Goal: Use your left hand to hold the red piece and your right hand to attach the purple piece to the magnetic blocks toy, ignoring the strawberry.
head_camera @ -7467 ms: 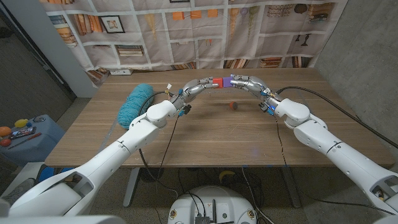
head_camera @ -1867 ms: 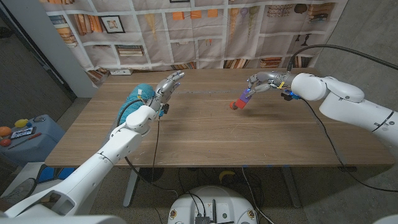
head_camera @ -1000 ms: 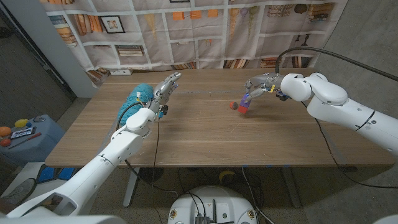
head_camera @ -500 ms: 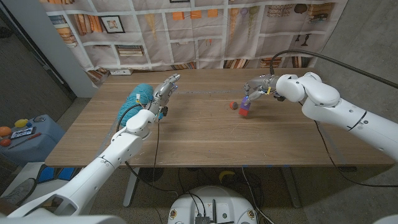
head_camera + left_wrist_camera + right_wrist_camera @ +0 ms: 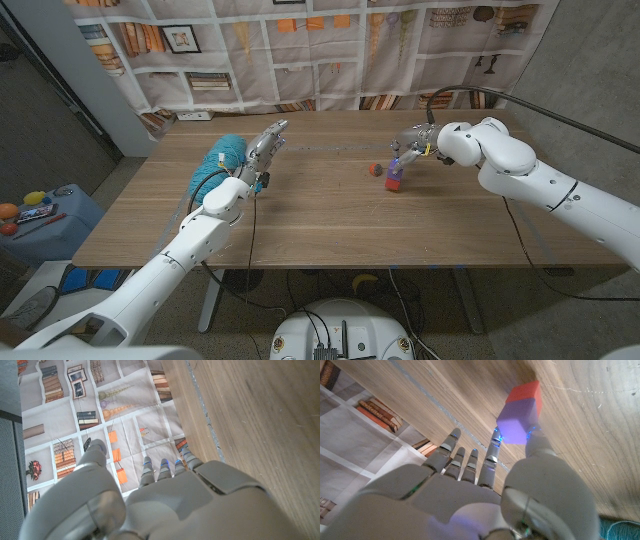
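Purple over red, the two joined magnetic blocks are seen in the head view as one small stack held just above the wooden tabletop, purple piece on top and red piece underneath. The strawberry lies just beside the stack, on the side toward the left arm. The right hand is held at the stack from behind; from this view it cannot be told how firmly the stack is pinched. The left hand is raised near a teal yarn ball, well apart from the blocks, with fingers extended and nothing held.

In the left wrist view, the left hand is shown from behind, fingers straight and apart, no object in them; the tabletop edge and a printed bookshelf backdrop lie beyond.

In the right wrist view, the purple piece and the red piece are seen face to face, the red one toward the tabletop. The thumb touches the purple piece, and one fingertip lies at its other side, so a light pinch is judged to be in place; the remaining fingers are spread.

The blocks are judged to be light, rigid and smooth-faced, hence liable to slip or topple. A hold on two opposite flat faces of the purple piece is recommended, with sideways force avoided, since the magnetic joint is expected to shear more readily than it pulls apart.
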